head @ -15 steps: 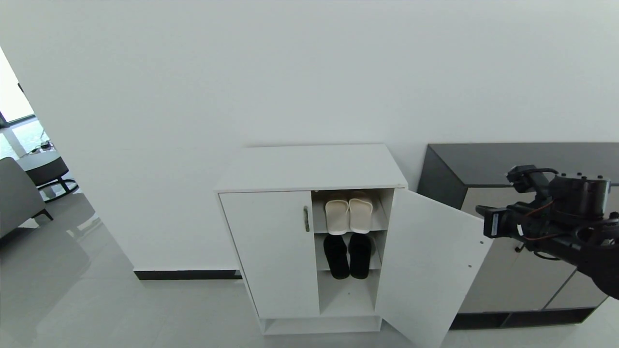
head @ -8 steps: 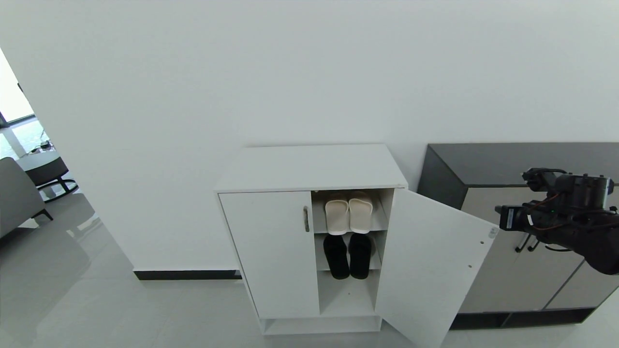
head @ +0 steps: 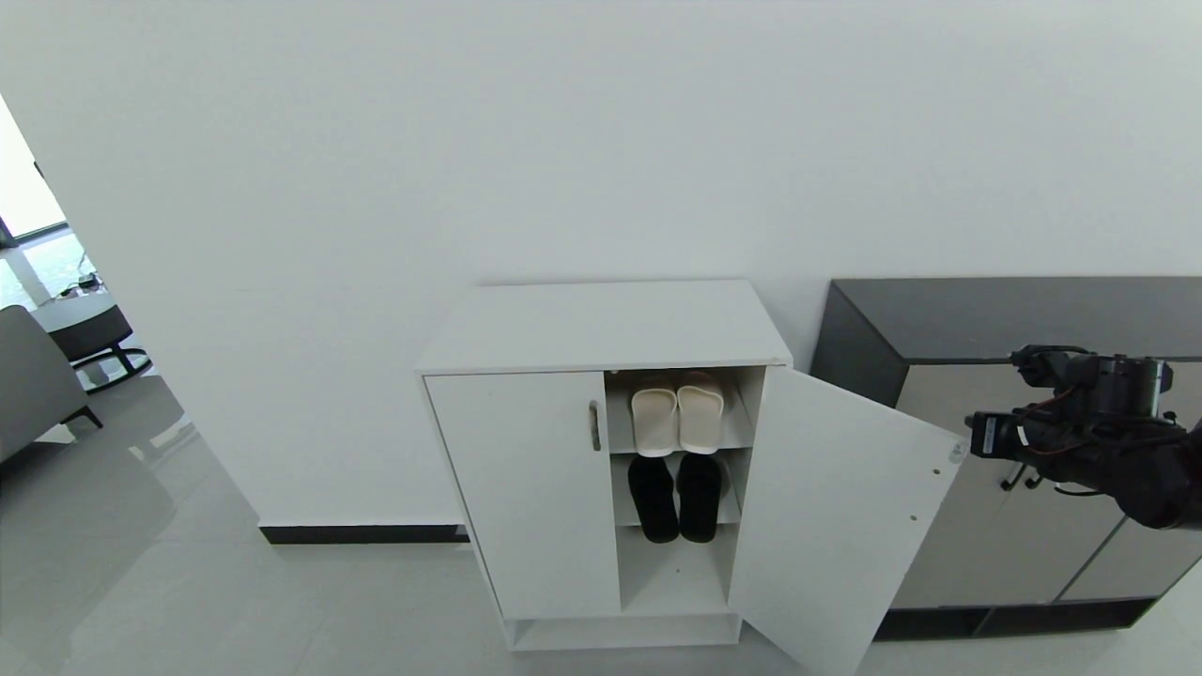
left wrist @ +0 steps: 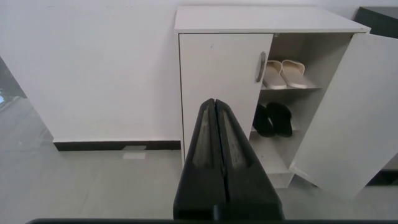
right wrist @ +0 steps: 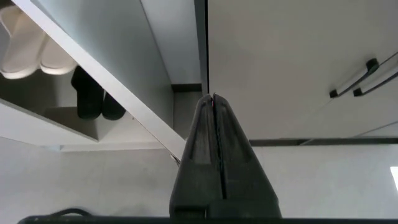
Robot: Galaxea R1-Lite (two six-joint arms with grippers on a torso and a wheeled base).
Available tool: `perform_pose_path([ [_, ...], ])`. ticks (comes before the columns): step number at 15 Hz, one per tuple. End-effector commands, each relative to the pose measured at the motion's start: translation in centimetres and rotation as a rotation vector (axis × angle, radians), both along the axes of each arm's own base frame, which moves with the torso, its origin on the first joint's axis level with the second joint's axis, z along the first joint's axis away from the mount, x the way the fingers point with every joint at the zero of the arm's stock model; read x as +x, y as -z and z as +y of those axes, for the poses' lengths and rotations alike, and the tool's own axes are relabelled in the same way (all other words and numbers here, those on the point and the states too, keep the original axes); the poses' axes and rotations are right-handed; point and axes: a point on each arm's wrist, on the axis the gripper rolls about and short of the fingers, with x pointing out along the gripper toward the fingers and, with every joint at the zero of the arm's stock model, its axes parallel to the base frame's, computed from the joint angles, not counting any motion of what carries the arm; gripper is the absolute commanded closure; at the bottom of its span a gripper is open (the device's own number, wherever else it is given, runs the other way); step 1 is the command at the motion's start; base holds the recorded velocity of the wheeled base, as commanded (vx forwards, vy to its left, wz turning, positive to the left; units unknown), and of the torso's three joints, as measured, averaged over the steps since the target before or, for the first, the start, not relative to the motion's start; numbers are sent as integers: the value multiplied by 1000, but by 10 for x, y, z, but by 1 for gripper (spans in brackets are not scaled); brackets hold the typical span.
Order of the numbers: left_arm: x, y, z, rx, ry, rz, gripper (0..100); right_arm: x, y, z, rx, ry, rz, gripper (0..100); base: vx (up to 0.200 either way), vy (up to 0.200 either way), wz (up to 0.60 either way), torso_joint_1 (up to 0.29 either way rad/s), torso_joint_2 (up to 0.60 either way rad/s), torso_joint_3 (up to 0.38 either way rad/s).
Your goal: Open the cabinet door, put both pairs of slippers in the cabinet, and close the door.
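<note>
Right gripper (right wrist: pixel 213 98): I read its two fingers as pressed flat together, with nothing between them. In the head view it (head: pixel 977 437) hangs just beside the free outer edge of the right door (head: pixel 836 507). I cannot tell whether it touches that edge.

Left gripper (left wrist: pixel 214 101): its fingers are also closed on each other and it is empty. It is held well apart from the cabinet (head: pixel 601 324), facing its front and in line with the left door (head: pixel 526 488).

Right door: it stands swung wide open toward me, hinged at the cabinet's right side. The left door is shut, with a slim upright handle (head: pixel 594 425) at its inner edge.

Cream slippers (head: pixel 677 418): I see the pair side by side on the top shelf inside the open half. Black slippers (head: pixel 675 496): this pair is side by side on the shelf directly below. The bottom compartment lies under them.

Surroundings: the cabinet stands on a pale glossy floor (head: pixel 282 601) against a white wall (head: pixel 563 141). A dark sideboard (head: pixel 1014 314) stands just beside it on the right, behind the open door and the right gripper.
</note>
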Motion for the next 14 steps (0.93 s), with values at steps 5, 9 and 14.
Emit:
perform_pose_path([
  [5, 0, 0, 0, 0, 0, 0, 100, 1, 9, 0, 1, -1, 25, 100, 0, 0, 0, 0, 0, 0],
  [9, 0, 0, 0, 0, 0, 1, 100, -3, 14, 6, -1, -17, 47, 100, 0, 0, 0, 0, 0, 0],
  [14, 0, 0, 0, -2, -2, 1, 100, -24, 13, 41, -4, -112, 80, 100, 0, 0, 0, 0, 0, 0],
])
